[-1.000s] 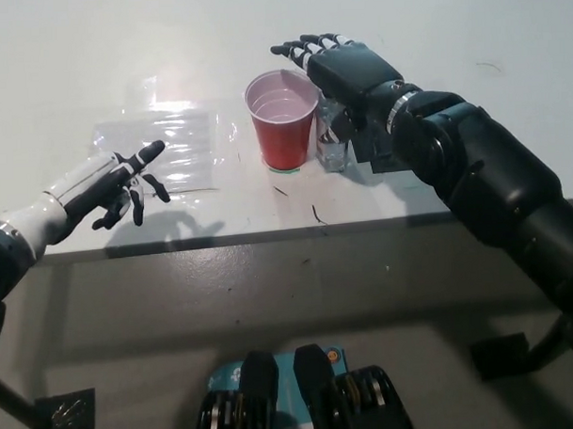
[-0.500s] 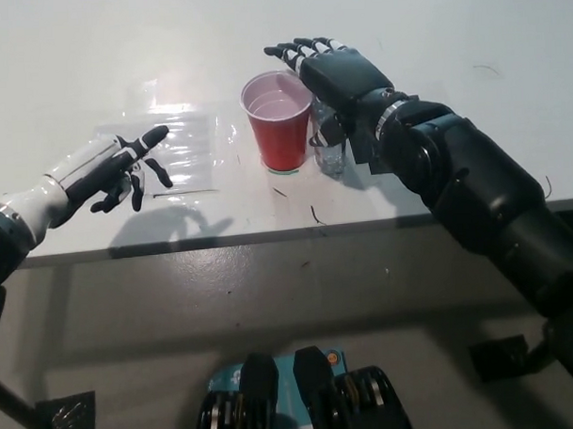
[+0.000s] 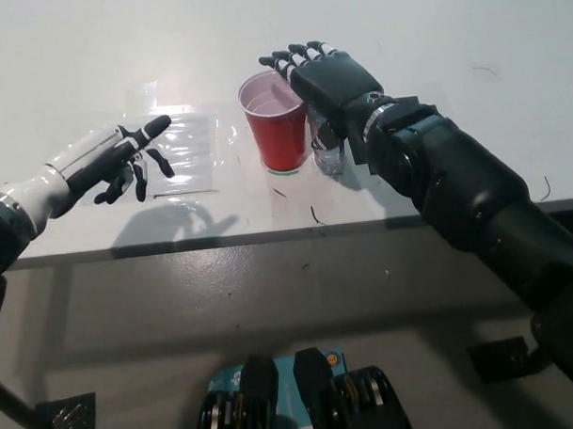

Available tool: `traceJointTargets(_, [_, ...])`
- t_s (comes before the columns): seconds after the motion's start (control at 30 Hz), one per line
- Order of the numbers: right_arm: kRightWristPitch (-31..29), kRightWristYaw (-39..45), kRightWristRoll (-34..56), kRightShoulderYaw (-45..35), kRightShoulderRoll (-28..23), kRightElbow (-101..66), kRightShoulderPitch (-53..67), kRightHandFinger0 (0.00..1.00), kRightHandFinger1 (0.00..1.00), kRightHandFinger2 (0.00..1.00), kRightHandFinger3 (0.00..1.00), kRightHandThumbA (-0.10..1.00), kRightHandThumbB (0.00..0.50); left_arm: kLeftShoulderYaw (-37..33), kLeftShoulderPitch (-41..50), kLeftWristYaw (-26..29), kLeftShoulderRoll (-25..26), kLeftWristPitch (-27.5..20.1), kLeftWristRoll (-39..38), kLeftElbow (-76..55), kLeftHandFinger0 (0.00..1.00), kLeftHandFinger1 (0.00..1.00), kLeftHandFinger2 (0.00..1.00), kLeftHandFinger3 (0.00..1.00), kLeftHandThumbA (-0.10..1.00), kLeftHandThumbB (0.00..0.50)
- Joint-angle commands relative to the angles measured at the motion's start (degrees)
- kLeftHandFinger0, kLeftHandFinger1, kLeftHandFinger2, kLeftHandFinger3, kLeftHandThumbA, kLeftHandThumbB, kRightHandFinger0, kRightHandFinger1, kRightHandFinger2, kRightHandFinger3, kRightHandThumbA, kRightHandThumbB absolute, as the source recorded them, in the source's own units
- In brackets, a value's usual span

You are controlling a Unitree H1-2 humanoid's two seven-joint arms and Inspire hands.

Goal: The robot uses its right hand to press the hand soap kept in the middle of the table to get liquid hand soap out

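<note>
A clear soap bottle (image 3: 328, 152) stands on the white table (image 3: 431, 40) just right of a red cup (image 3: 277, 121). Only its lower body shows; its top is hidden under my black right hand (image 3: 321, 75). That hand lies flat over the bottle, palm down, with its fingers spread and reaching over the cup's rim. It holds nothing that I can see. My white left hand (image 3: 120, 160) hovers open at the left, over the table's front part.
A clear plastic sheet (image 3: 171, 148) lies on the table beneath and beyond the left hand. The red cup is empty and upright. The table's front edge runs across the middle of the picture, with grey floor below.
My right hand has come down a little over the bottle and the cup's rim. The left hand has risen a little and shifted right.
</note>
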Motion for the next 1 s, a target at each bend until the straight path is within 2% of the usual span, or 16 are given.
traceJointTargets(0.0, [1.4, 7.9, -4.2, 5.1, -0.3, 4.5, 6.8, 1.0, 1.0, 1.0, 1.0, 1.0, 0.5, 0.7, -3.3, -1.0, 2.7, -0.6, 0.3, -0.3, 0.05, 0.07, 0.21, 0.48, 1.0, 0.151])
traceJointTargets(0.5, [2.2, 11.0, -4.1, 5.4, 0.4, 5.1, 8.0, 1.0, 1.0, 1.0, 1.0, 1.0, 0.5, 1.3, -3.5, -1.2, 2.7, -1.5, -0.1, 0.1, 0.02, 0.06, 0.2, 0.47, 1.0, 0.143])
traceJointTargets(0.53, [2.1, 11.1, -3.4, 4.8, 0.0, 4.4, 7.9, 1.0, 1.0, 1.0, 1.0, 1.0, 0.5, 1.5, -3.3, -1.3, 2.6, -0.5, -0.3, -0.2, 0.04, 0.08, 0.23, 0.51, 1.0, 0.149])
traceJointTargets(0.73, [3.3, 8.6, 1.4, -2.8, -1.7, -1.0, 6.9, 1.0, 1.0, 1.0, 1.0, 1.0, 0.5, 1.3, -2.1, -0.9, 2.6, 0.5, 0.2, -1.1, 0.06, 0.09, 0.24, 0.51, 1.0, 0.146])
traceJointTargets(0.83, [0.8, 7.8, 4.3, -7.8, -3.2, -5.2, 3.7, 1.0, 1.0, 1.0, 1.0, 1.0, 0.478, 1.3, -0.7, -0.6, 2.3, -0.6, 0.3, -1.0, 0.03, 0.07, 0.21, 0.49, 1.0, 0.144])
traceJointTargets(0.9, [0.7, 8.8, 4.7, -8.8, -3.5, -6.3, 2.6, 1.0, 1.0, 1.0, 1.0, 1.0, 0.499, 1.3, -0.2, -0.5, 2.2, -0.7, 0.3, -1.1, 0.02, 0.06, 0.2, 0.49, 1.0, 0.139])
traceJointTargets(0.93, [0.3, 9.2, 5.2, -10.2, -4.1, -7.3, -0.3, 1.0, 1.0, 1.0, 1.0, 1.0, 0.5, 1.5, 0.5, -0.3, 2.0, -0.3, 0.2, -1.2, 0.01, 0.05, 0.19, 0.48, 1.0, 0.164])
traceJointTargets(0.97, [1.3, 10.5, 5.6, -11.0, -4.3, -8.6, -1.1, 1.0, 1.0, 1.0, 1.0, 1.0, 0.5, 1.6, 0.9, -0.2, 2.0, 0.0, 0.2, -1.5, 0.02, 0.05, 0.19, 0.48, 1.0, 0.163])
